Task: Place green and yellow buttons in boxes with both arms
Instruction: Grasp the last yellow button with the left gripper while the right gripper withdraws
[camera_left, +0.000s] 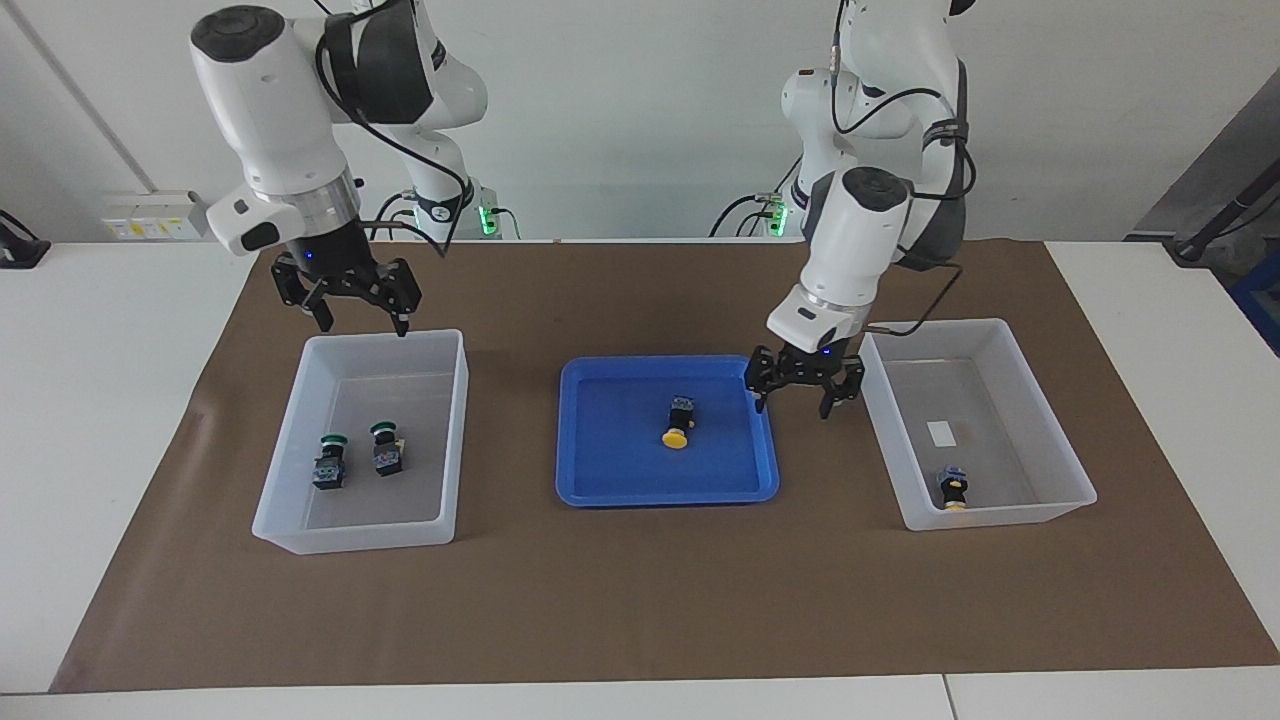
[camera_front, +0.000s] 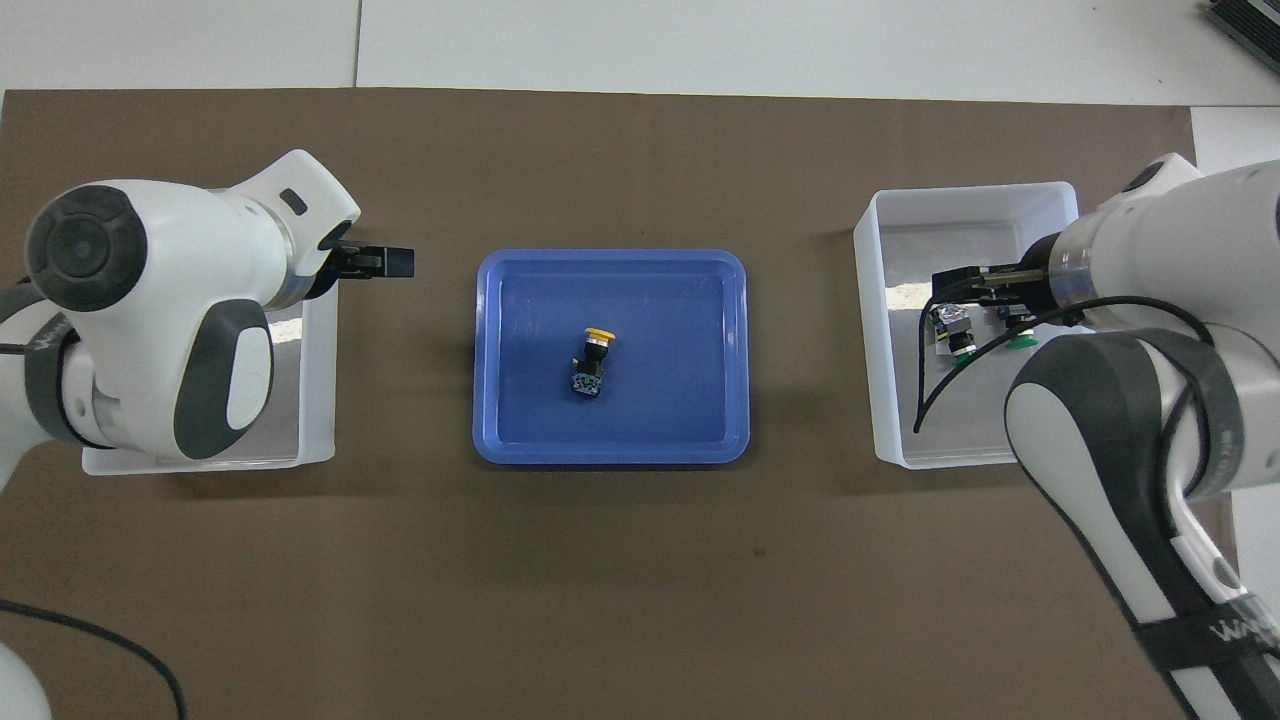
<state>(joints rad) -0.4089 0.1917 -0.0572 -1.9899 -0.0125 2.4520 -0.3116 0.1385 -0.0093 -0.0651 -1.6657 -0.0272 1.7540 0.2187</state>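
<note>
Right gripper (camera_left: 348, 308): raised over the box at its end; fingers spread and released, holding nothing.
Left gripper (camera_left: 803, 391): low over the gap between the blue tray and the box at its end, at the tray's corner; fingers spread, empty.
Blue tray (camera_left: 600, 480): mid-counter, between the two boxes and apart from both; raised rim all round, bare floor around its one button.
Yellow button in tray (camera_left: 679, 422): lying on its side near the tray's middle, yellow cap pointing away from the robots, dark blocky body toward them.
Box at right arm's end (camera_left: 350, 530): translucent white, upright walls; open floor nearer the robots.
Green buttons (camera_left: 329, 462): two, side by side and just apart, toward the half of that box farther from the robots; green caps toward the robots, dark bodies with blue markings.
Box at left arm's end (camera_left: 1000, 515): same kind; a white sticker (camera_left: 942, 432) on its floor.
Yellow button in box (camera_left: 952, 487): close to the wall farthest from the robots, cap toward that wall.
Counter (camera_left: 640, 600): brown mat, open strip along the edge farthest from the robots.
</note>
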